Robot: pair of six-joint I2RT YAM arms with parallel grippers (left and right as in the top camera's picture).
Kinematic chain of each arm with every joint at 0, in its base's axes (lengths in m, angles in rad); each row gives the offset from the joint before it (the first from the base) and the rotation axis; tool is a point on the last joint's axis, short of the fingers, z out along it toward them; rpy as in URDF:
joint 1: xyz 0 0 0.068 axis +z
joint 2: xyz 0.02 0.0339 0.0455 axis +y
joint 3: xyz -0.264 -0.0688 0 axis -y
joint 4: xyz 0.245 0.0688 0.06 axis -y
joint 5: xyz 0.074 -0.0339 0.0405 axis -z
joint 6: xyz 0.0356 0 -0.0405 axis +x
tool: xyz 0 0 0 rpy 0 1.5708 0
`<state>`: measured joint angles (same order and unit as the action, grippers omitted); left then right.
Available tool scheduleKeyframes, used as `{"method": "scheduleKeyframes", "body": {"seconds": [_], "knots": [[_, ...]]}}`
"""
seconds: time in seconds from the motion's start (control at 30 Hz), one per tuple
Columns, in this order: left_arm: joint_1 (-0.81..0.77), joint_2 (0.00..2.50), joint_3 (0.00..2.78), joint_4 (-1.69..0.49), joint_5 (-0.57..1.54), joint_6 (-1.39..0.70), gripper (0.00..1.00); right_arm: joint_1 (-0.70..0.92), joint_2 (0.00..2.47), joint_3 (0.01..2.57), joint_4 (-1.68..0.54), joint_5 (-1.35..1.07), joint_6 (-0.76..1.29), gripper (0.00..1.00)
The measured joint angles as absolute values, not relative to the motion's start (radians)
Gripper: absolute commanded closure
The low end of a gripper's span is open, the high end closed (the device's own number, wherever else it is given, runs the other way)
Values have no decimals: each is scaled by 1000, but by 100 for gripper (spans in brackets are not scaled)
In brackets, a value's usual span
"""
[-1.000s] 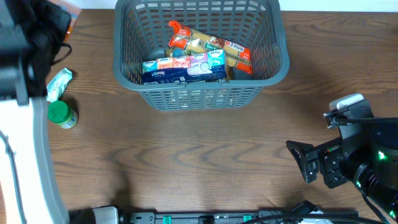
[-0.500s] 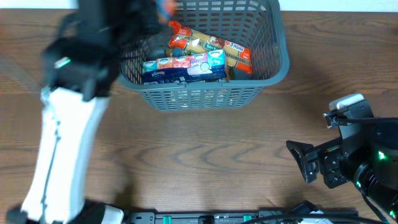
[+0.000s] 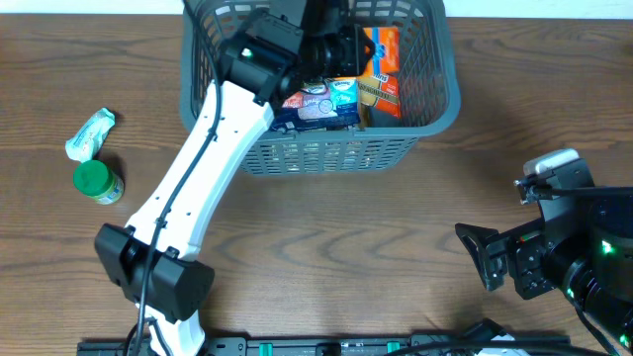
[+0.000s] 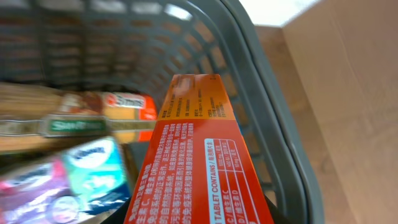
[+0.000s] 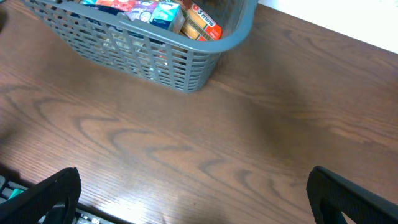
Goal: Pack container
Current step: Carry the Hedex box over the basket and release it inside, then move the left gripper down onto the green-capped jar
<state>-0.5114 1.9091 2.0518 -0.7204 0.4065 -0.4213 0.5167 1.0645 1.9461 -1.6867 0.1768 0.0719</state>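
Container (image 3: 316, 153) is holding a tissue pack (image 3: 321, 104). Left gripper (image 3: 341, 44) is pinching an orange box (image 4: 193, 155) over it; right gripper (image 5: 193, 196) is sitting spread wide.

container (image 3: 316, 156): dark grey-blue, lattice sides. box (image 4: 199, 168): orange, white print. tissue pack (image 3: 326, 104): blue, pink, teal. worktop (image 3: 346, 247): brown woodgrain. jar (image 3: 97, 181) at left: green lid.

The container (image 3: 447, 89) at twelve o'clock holds packets (image 3: 321, 104), a box (image 3: 378, 44) above them; tube (image 3: 91, 133) and jar (image 3: 98, 182) lie at nine.
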Motion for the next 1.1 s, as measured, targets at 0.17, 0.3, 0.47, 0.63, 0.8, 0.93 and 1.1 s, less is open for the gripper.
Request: {"method": "scheduleKeyframes", "body": {"seconds": [0.17,0.3,0.47,0.63,0.8,0.93,1.1], "knots": [[-536,1919,2052,-720,450,-418,68,517,1065,1946,-1687,177,72,1],[-540,1919,2052,-702,466,-414,1,517,1065,1946,-1687,177,72,1],[-517,1898,2052,-737,414,-414,1,517,1065,1946,-1687,177,72,1],[-435,1746,2051,-868,173,-417,1,517,1065,1946,-1687,177,72,1],[-250,1470,2060,-1034,-123,-495,1,517,1065,1946,-1687,177,72,1],[-38,1340,2079,-1177,-268,-599,1,517,1065,1946,-1687,177,72,1],[218,1344,2079,-1362,-336,-683,1,517,1065,1946,-1687,177,72,1]]}}
